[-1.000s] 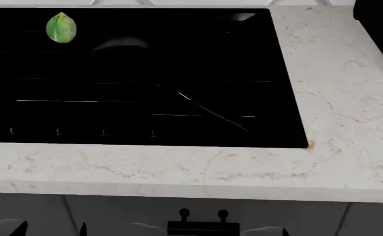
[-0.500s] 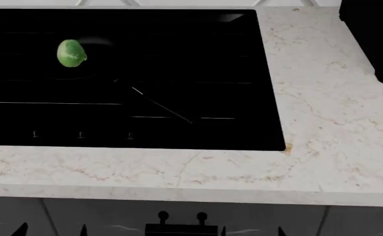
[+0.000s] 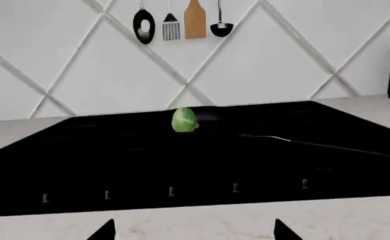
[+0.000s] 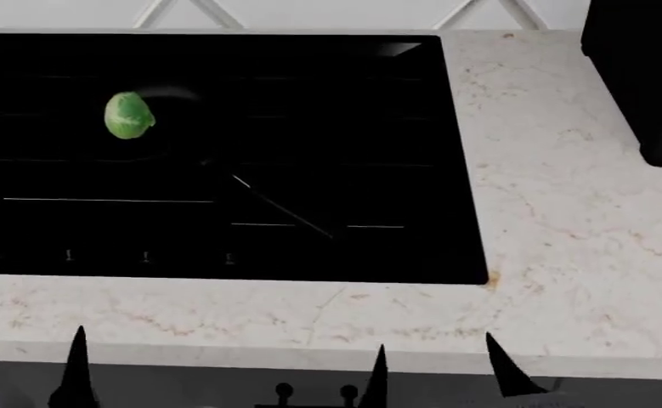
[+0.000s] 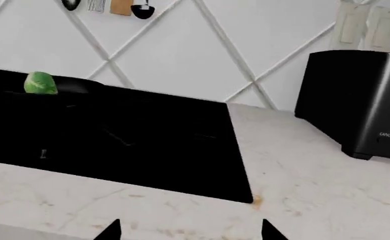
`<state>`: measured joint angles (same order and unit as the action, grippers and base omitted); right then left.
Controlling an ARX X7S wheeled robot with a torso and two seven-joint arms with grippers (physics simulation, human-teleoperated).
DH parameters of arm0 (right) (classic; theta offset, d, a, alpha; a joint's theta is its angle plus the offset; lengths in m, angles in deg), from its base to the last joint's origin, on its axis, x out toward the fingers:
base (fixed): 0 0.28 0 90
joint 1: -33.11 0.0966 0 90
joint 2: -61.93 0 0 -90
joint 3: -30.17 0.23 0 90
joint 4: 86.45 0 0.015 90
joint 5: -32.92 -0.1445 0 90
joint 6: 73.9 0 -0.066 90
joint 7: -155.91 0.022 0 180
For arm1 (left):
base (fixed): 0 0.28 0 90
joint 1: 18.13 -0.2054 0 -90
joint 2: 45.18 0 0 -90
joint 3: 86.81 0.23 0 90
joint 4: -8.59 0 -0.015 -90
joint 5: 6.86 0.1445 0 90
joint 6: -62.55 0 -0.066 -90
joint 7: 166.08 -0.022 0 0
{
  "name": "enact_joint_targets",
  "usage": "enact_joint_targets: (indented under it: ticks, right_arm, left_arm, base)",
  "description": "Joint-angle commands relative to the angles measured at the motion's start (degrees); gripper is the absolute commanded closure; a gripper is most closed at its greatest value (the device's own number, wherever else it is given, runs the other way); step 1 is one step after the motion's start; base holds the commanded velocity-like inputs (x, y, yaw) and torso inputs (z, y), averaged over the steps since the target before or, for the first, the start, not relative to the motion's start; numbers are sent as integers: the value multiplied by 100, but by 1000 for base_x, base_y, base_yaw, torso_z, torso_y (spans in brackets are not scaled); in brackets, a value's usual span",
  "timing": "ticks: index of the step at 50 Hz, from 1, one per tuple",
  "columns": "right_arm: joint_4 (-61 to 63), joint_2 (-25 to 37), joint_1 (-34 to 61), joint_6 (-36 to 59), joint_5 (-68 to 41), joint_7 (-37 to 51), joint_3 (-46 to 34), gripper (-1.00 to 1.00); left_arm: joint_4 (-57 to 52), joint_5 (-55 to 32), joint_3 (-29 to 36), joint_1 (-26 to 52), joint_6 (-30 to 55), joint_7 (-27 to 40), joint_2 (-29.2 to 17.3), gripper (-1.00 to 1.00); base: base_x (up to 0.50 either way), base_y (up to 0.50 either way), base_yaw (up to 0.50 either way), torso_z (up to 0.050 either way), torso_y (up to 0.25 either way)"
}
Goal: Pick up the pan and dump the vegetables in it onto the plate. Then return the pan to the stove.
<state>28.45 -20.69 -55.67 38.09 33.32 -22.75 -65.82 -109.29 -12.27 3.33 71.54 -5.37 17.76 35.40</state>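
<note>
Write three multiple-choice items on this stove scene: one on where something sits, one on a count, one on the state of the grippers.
1. Where does the black toaster stand?
A. On the marble counter, to the right of the stove
B. On the stove glass
C. Hanging on the wall

2. How many green vegetables are in view?
A. None
B. One
C. Three

3. What are the two grippers doing?
A. Both are clamped on the pan handle
B. One is holding the sprout
C. Both are open and holding nothing

Answers:
1. A: the head and right wrist views show it on the pale counter, beyond the cooktop's right edge.
2. B: a single sprout shows in all three views, in the pan.
3. C: the left gripper and right gripper each show two spread fingertips with only counter between them.
</note>
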Motion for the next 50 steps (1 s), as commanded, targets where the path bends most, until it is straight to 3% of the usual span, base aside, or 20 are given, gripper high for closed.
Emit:
enact_joint_targets:
  ticks: [1, 15, 30, 32, 35, 37, 50]
  right_arm:
    - [1506, 326, 657, 1920, 181, -319, 22, -100]
    - [2801, 746, 1976, 4071, 360, -623, -254, -100]
    - [3503, 925, 3115, 5480, 596, -750, -705, -100]
    - [3508, 858, 3504, 5602, 1200, -1221, -928, -100]
    - [3507, 499, 4489, 6451, 3778, -3272, -2222, -100]
    - [3493, 438, 4754, 6752, 4968, -3811, -2762, -100]
    - [3227, 187, 4569, 6421, 5224, -4112, -2784, -100]
  left_arm:
    - [-1499, -125, -290, 419, 1612, -168, -344, -100]
    - [-2384, -500, -484, 1201, 3041, -320, -699, -100]
    - [-2807, -739, -729, 1592, 3653, -343, -821, -100]
    - [-2896, -790, -763, 1680, 3798, -348, -841, -100]
    - [-3015, -854, -794, 1764, 3936, -346, -859, -100]
    - [-3005, -868, -820, 1688, 3847, -356, -852, -100]
    - [-2967, -939, -887, 1575, 3669, -319, -862, -100]
  base:
    - [0, 0, 0, 46, 113]
    - [0, 0, 0, 45, 115]
    - [0, 483, 0, 45, 114]
    - [0, 0, 0, 45, 114]
    - [177, -25, 0, 45, 115]
    - [443, -66, 0, 45, 114]
    - [484, -38, 0, 45, 115]
